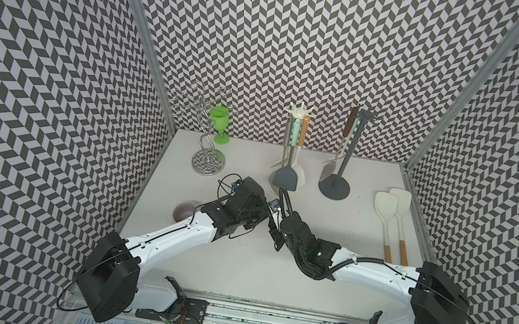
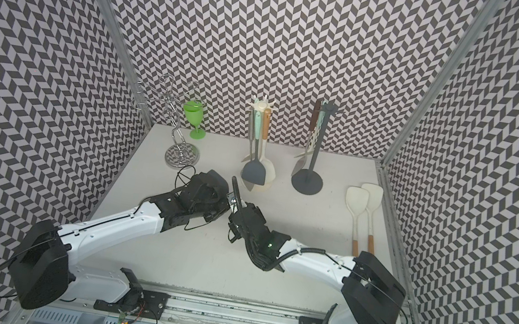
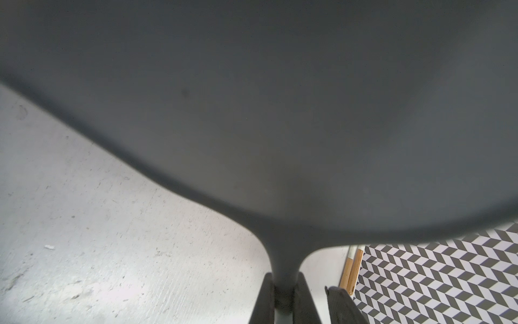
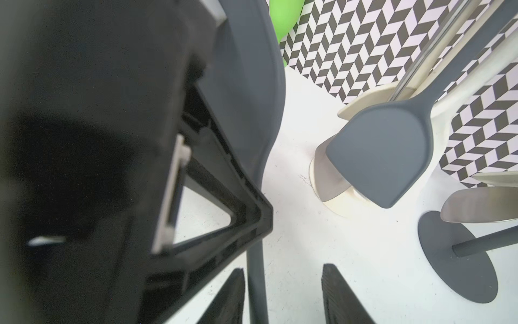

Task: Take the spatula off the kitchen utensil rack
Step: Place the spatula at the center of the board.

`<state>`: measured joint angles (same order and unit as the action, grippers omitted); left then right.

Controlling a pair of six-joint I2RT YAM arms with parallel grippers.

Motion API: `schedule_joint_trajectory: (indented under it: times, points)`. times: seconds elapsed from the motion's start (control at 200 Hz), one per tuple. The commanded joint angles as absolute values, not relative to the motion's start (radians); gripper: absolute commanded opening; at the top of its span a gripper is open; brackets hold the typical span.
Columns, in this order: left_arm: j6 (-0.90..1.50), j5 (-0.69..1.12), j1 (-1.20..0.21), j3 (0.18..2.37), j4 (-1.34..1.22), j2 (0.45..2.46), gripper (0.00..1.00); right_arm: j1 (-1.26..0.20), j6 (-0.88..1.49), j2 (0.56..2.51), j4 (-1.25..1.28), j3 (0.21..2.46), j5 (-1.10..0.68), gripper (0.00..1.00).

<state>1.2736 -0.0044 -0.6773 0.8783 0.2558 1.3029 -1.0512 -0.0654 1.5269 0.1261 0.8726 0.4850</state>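
Two pincers are crowding over the bench (image 1: pixel 249 275): left pincer (image 3: pixel 285 277) is clamping the spatula (image 3: pixel 280 112) by its neck (image 3: pixel 284 261), off the rack (image 1: pixel 299 114) but near it; right pincer (image 4: pixel 283 270) is gaping around the handle (image 4: pixel 256 294). Left letting go early means it's dropping; a twist, and they're knocking together.

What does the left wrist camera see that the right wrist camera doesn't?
Only the left wrist view: the wooden handles of spatulas lying on the table.

Only the right wrist view: the cream rack with a hanging grey spatula, the grey stand's base and a green cup.

Both: the held grey spatula, the left hand pinching its neck, the white table and the zigzag wall.
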Motion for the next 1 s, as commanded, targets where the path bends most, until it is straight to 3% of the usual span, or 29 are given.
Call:
schedule_joint_trajectory:
  times: [0.0, 0.14, 0.295, 0.811, 0.911, 0.996]
  points:
    - [1.251, 0.013, -0.662, 0.883, 0.215, 1.268, 0.00, -1.058, -0.077, 1.477, 0.112, 0.813, 0.474, 0.51]
    - [1.226, 0.043, -0.652, 0.917, 0.246, 1.277, 0.00, -1.057, -0.102, 1.445, 0.146, 0.771, 0.428, 0.54]
    - [1.210, 0.063, -0.650, 0.964, 0.306, 1.300, 0.00, -1.057, -0.108, 1.492, 0.089, 0.839, 0.439, 0.48]
    - [1.208, 0.067, -0.652, 0.955, 0.295, 1.310, 0.00, -1.058, -0.065, 1.562, 0.059, 0.954, 0.427, 0.51]
    - [1.208, 0.072, -0.652, 0.950, 0.292, 1.314, 0.00, -1.057, -0.058, 1.548, 0.074, 0.953, 0.430, 0.44]
    - [1.205, 0.072, -0.652, 0.944, 0.287, 1.313, 0.00, -1.058, -0.058, 1.546, 0.085, 0.958, 0.430, 0.22]
